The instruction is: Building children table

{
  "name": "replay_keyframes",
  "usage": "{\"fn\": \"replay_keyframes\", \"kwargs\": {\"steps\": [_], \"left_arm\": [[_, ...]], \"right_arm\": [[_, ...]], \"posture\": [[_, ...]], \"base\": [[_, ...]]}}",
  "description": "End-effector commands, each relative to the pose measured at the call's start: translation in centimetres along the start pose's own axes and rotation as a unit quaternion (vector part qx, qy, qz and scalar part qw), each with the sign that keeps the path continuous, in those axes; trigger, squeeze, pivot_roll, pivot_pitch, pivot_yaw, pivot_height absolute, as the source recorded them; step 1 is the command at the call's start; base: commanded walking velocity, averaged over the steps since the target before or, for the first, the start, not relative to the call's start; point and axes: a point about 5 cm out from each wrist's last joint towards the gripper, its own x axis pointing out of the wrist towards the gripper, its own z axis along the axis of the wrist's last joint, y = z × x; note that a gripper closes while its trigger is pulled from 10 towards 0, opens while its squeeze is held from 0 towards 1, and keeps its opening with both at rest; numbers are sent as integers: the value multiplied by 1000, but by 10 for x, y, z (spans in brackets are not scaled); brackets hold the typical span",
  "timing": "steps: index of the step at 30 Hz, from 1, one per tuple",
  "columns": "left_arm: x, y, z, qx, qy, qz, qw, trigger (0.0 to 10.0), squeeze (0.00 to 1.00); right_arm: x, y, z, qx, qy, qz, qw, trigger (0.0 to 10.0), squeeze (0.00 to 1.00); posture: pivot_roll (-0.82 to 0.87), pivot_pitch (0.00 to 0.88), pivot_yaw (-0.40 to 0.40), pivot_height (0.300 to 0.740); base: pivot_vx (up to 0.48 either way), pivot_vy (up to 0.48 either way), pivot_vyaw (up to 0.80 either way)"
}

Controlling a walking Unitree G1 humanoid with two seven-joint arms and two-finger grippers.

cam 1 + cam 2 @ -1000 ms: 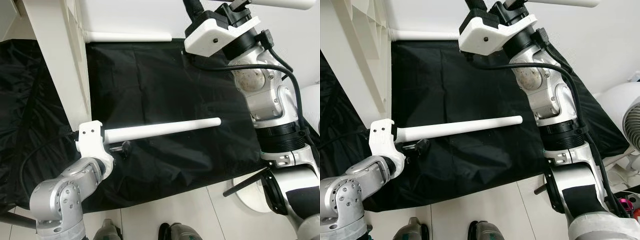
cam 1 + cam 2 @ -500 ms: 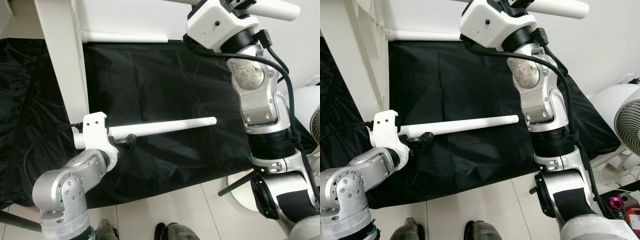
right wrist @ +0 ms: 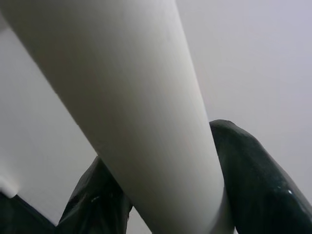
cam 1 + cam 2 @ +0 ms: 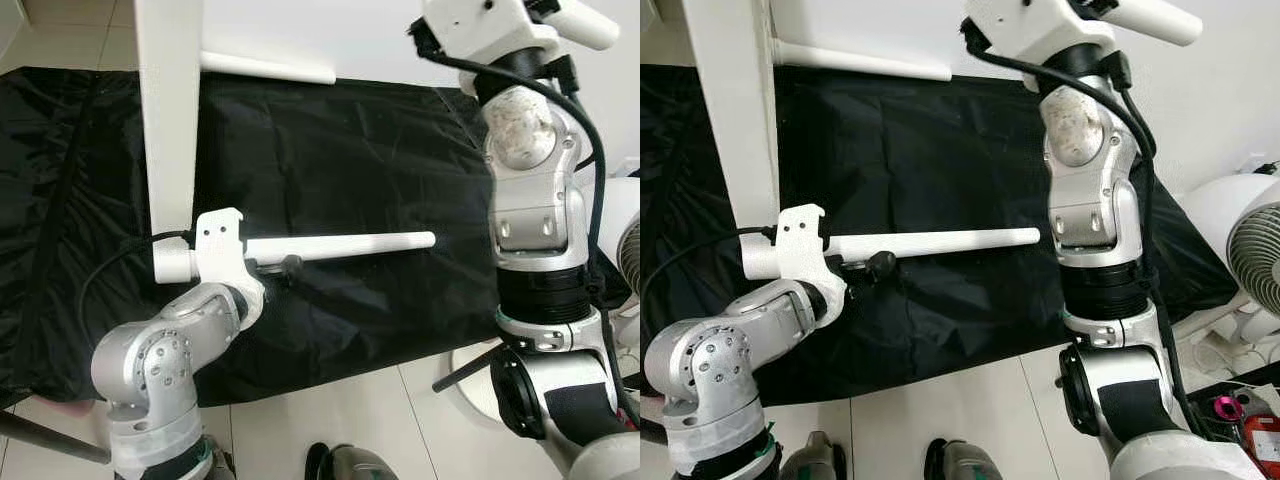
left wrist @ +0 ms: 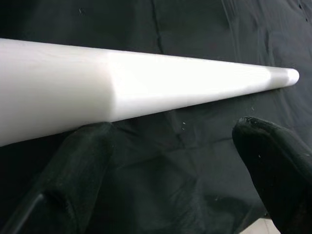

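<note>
The robot is putting a small white table together over a black cloth point(image 4: 330, 150) on a table top. The left gripper point(image 4: 285, 268) is open beside one white table leg point(image 4: 350, 244) and holds nothing; the long round stick pokes out flat to the robot's right, above the cloth. In the left wrist view the leg point(image 5: 146, 90) lies beyond the two black fingers point(image 5: 83, 170), which look spread apart and do not pinch it. The right gripper point(image 3: 165, 195) is up high, and its black fingers sit on both sides of a second white leg point(image 3: 126, 97), hugging it. That second leg point(image 4: 585, 22) sticks out near the top corner of the head view. A wide white board point(image 4: 168, 110), likely part of the table, stands just beside the left arm. The legs look hard and stiff, so they will not bend. They seem light enough to lift with one gripper. They are smooth and round, so they could slip or roll between the fingers. Holding a leg at one end makes the far tip want to droop, so a grip closer to the middle would probably be steadier. A fan point(image 4: 1250, 250) stands off to the right.
</note>
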Motion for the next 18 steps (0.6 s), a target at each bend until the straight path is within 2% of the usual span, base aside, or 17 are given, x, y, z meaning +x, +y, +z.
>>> {"fn": "replay_keyframes", "kwargs": {"steps": [1, 2, 5, 7, 9, 12, 13, 14, 15, 17, 18], "left_arm": [[12, -20, -5, -147, -21, -1, 989, 10000, 0], [14, -19, 0, -175, -39, 13, 984, 10000, 0], [14, -19, 0, -175, -39, 13, 984, 10000, 0], [16, -15, 12, -221, -86, 35, 971, 10000, 0], [15, -11, 21, -235, -117, 54, 963, 10000, 0], [14, -10, 22, -229, -123, 65, 963, 10000, 0], [14, -9, 23, -224, -125, 71, 964, 9255, 0], [14, -9, 23, -224, -125, 71, 964, 9255, 0], [11, -9, 21, -212, -118, 74, 967, 10000, 0], [9, -9, 20, -206, -118, 76, 969, 10000, 0], [5, -9, 18, -187, -113, 81, 973, 10000, 0]], "right_arm": [[1, -39, -4, 111, 35, -120, 986, 0, 0], [2, -39, -3, 115, 37, -122, 985, 0, 0], [2, -39, -3, 115, 37, -122, 985, 0, 0], [7, -37, -1, 126, 38, -122, 984, 0, 0], [13, -33, 3, 135, 35, -115, 984, 0, 0], [16, -32, 5, 138, 32, -111, 984, 0, 0], [17, -31, 6, 140, 31, -108, 984, 0, 0], [17, -31, 6, 140, 31, -108, 984, 0, 0], [21, -30, 11, 140, 20, -100, 985, 0, 0], [24, -30, 15, 141, 13, -95, 985, 0, 0], [28, -31, 18, 143, 4, -91, 986, 0, 0]], "posture": [[-40, 117, -81, 740], [-40, 117, -81, 740], [-40, 117, -81, 740], [-42, 128, -91, 740], [-42, 134, -93, 740], [-41, 136, -98, 740], [-41, 136, -98, 740], [-41, 136, -98, 740], [-47, 137, -101, 740], [-47, 140, -103, 740], [-44, 140, -108, 740]], "base": [[0, 0, 0], [0, 0, 0], [0, 0, 0], [0, 0, 0], [0, 0, 0], [0, 0, 0], [0, 0, 0], [0, 0, 0], [0, 0, 0], [0, 0, 0], [0, 0, 0]]}}
